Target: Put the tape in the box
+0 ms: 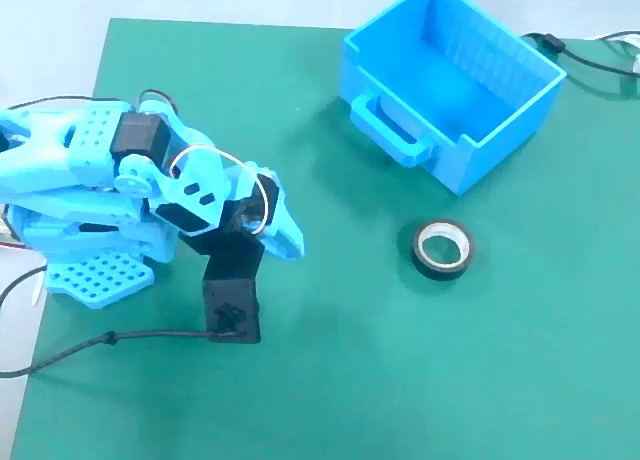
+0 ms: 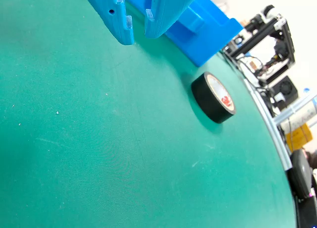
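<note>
We see the tape (image 1: 442, 248) lying untouched mid-mat, outside the box (image 1: 500, 130) at the far edge, our gripper (image 2: 139, 34) empty, nearly closed.

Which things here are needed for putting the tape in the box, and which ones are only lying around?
Needed for the job:
- tape, flat on the mat, apart from the box
- box, open top
- gripper, jaws nearly closed, holding nothing

Only lying around:
- green mat
- black cable by the arm
- cables behind the box
- black equipment beyond the mat in the wrist view
</note>
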You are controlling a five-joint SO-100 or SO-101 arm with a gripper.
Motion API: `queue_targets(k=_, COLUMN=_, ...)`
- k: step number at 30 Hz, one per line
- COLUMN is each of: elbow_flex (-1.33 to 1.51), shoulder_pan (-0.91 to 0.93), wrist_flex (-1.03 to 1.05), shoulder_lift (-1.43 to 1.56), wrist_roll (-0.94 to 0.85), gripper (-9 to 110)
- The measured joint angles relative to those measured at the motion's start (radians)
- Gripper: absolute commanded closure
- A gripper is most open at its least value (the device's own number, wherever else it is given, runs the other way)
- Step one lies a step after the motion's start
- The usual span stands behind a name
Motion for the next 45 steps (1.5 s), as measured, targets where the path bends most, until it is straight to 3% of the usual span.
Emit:
queue_targets(k=20, elbow_flex=-0.008, shoulder_pan=0.002, wrist_flex=0.005, shoulder_lift=0.0, wrist_roll=-0.028, gripper=101)
queue_targets(k=27, elbow_flex=-0.161, shoulder_pan=0.003, wrist_flex=0.034, shoulder_lift=-0.008, wrist_roll=-0.066, gripper=99)
queue_targets(k=45, elbow_flex=-0.742, shoulder_pan=0.018, wrist_flex=0.15, shoulder_lift=-0.655, wrist_roll=-0.069, gripper=98)
